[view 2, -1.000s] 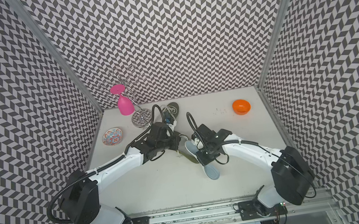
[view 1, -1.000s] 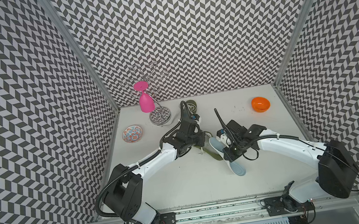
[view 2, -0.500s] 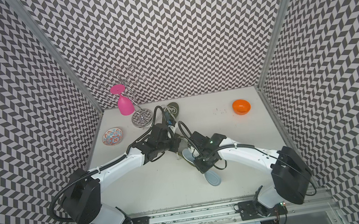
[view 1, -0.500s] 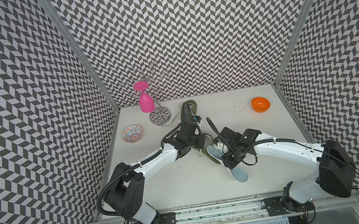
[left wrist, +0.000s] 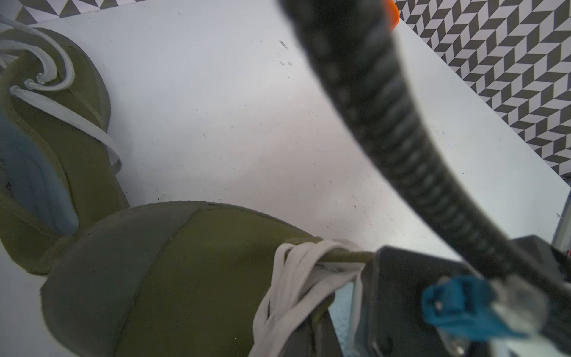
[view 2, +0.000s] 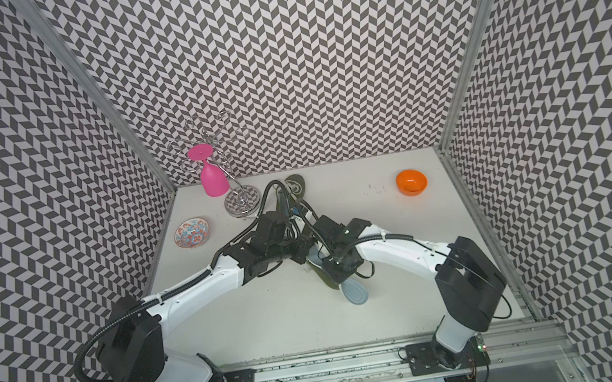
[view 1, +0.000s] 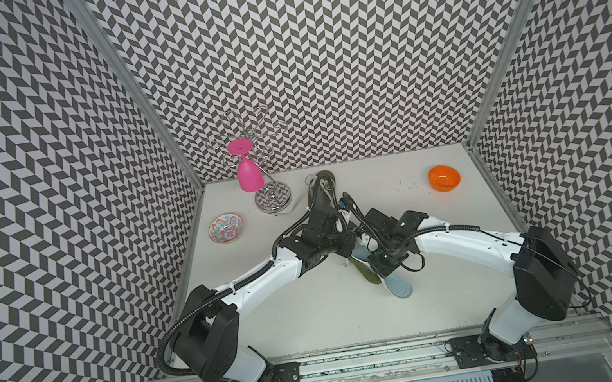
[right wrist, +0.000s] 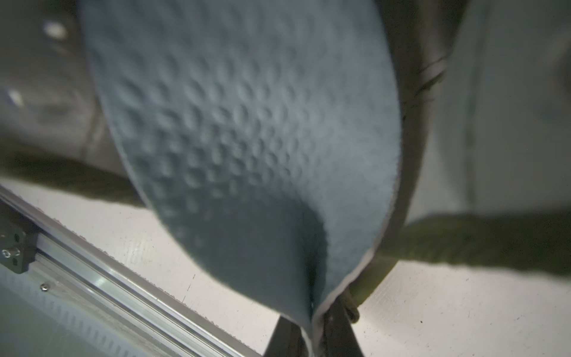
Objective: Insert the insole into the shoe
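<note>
In both top views an olive shoe (view 1: 368,275) (view 2: 327,277) lies mid-table, mostly under the two wrists. My left gripper (view 1: 347,245) (view 2: 301,252) is shut on the shoe's (left wrist: 173,278) laced edge, beside its white laces (left wrist: 296,278). My right gripper (view 1: 378,265) (view 2: 334,266) (right wrist: 312,337) is shut on the light blue dimpled insole (right wrist: 247,139). The insole's (view 1: 399,288) (view 2: 354,293) heel end sticks out toward the front past the shoe. Its front end runs under the wrists, with olive shoe fabric (right wrist: 479,241) on both sides of it.
A second olive shoe (view 1: 321,181) (left wrist: 61,139) with a blue lining lies at the back. A pink glass (view 1: 248,172) hangs on a wire rack (view 1: 272,199). A patterned dish (view 1: 225,228) sits at the left and an orange bowl (view 1: 444,177) at the back right. The right arm's cable (left wrist: 401,139) crosses the left wrist view.
My right arm has moved left toward the shoe, carrying the insole with it. The left arm has hardly moved.
</note>
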`<state>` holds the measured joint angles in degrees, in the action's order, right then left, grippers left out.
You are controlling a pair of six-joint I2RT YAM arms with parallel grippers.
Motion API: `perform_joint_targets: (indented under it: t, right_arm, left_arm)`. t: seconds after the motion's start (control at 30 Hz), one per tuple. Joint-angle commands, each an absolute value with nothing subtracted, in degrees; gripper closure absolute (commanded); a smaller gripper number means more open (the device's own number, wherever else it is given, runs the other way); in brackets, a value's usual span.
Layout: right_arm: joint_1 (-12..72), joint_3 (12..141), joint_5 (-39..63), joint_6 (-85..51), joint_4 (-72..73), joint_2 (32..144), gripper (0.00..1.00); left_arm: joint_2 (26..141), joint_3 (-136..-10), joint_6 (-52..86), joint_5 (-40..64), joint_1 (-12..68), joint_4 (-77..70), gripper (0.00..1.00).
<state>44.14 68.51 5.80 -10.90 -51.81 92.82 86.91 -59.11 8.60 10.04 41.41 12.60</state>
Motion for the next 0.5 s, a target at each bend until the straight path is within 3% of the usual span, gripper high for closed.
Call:
perform_joint_targets:
  t: [0.0, 0.2, 0.47]
  right_arm:
    - [43.00, 70.35, 3.99, -9.94, -49.40, 93.98, 0.85]
    - [42.81, 71.56, 4.61, -8.66, -45.82, 96.20, 0.84]
    - [42.99, 72.90, 9.59, -9.30, -41.77, 97.42, 0.84]
  left_arm:
    - [86.33, -61.83, 8.17, 13.70, 41.46, 12.84, 1.00]
    - [85.71, -60.23, 12.23, 21.44, 39.25, 9.63, 1.00]
    - [88.97, -60.59, 17.44, 20.76, 36.53, 11.67, 1.00]
